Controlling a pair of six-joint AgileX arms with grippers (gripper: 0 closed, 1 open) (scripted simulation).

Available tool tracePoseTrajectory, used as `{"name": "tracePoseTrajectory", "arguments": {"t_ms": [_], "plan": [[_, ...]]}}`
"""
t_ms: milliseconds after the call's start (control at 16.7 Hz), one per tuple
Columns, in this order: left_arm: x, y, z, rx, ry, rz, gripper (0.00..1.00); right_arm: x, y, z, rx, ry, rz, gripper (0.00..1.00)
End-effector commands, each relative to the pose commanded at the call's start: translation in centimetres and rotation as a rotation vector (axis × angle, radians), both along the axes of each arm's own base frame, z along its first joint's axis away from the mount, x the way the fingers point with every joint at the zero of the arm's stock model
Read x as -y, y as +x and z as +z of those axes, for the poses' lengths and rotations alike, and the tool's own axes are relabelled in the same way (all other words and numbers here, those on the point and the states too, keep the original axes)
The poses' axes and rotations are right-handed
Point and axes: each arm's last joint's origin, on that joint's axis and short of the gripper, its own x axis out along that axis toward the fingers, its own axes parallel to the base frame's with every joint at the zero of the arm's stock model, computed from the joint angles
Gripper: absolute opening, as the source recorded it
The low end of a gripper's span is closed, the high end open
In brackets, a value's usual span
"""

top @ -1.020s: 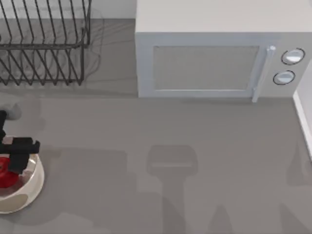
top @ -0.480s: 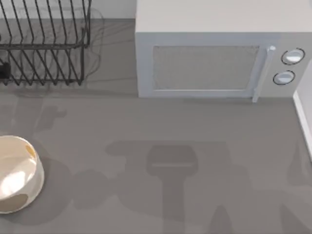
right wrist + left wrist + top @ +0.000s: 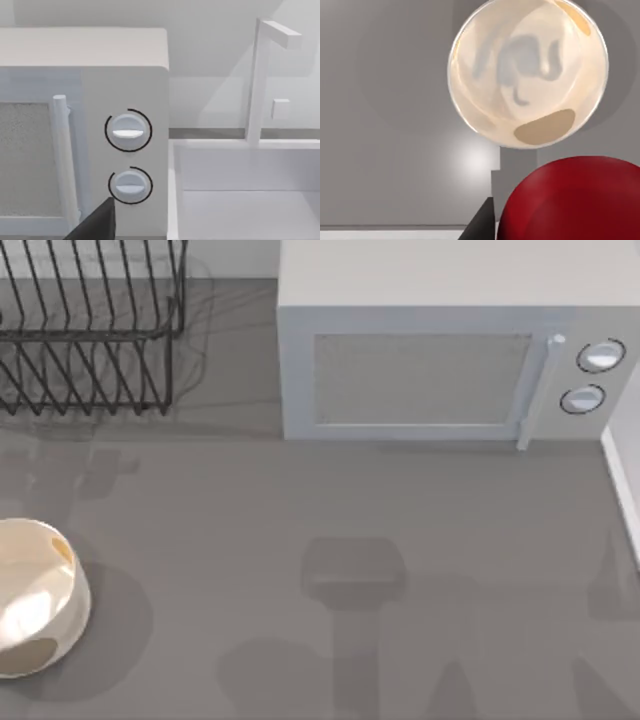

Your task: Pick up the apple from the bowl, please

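Since 1 second ago, my left gripper and the apple are gone from the top view's bowl [image 3: 35, 612], which is sitting cut off at the tabletop's [image 3: 330, 510] left edge. From the left wrist, the apple [image 3: 572, 200] is looming close against the camera, cropped, high above the bowl [image 3: 527, 72]; I cannot tell the jaws' state. Open tabletop is stretching rightward before the microwave [image 3: 450, 370].

Open tabletop [image 3: 400, 540] (microwave [image 3: 440, 360] and rack [image 3: 90, 330] along the back)
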Motion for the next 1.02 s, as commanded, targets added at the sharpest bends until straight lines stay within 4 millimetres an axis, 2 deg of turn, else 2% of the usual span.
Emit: {"name": "tracePoseTrajectory", "arguments": {"t_ms": [300, 480, 600, 720, 900, 1020], "plan": [[0.3, 0.6, -0.3, -0.006, 0.000, 0.003, 0.00, 0.0, 0.0, 0.0, 0.000, 0.000, 0.000, 1.00], [3.1, 3.1, -1.7, -0.024, -0.002, 0.004, 0.00, 0.0, 0.0, 0.0, 0.000, 0.000, 0.000, 1.00], [6.9, 5.2, -3.3, -0.037, -0.001, 0.003, 0.00, 0.0, 0.0, 0.0, 0.000, 0.000, 0.000, 1.00], [12.0, 6.6, -5.3, -0.048, 0.001, 0.002, 0.00, 0.0, 0.0, 0.0, 0.000, 0.000, 0.000, 1.00], [19.5, 7.0, -8.5, -0.055, 0.007, 0.002, 0.00, 0.0, 0.0, 0.0, 0.000, 0.000, 0.000, 1.00], [22.7, 6.8, -10.2, -0.055, 0.008, 0.003, 0.00, 0.0, 0.0, 0.0, 0.000, 0.000, 0.000, 1.00]]}}
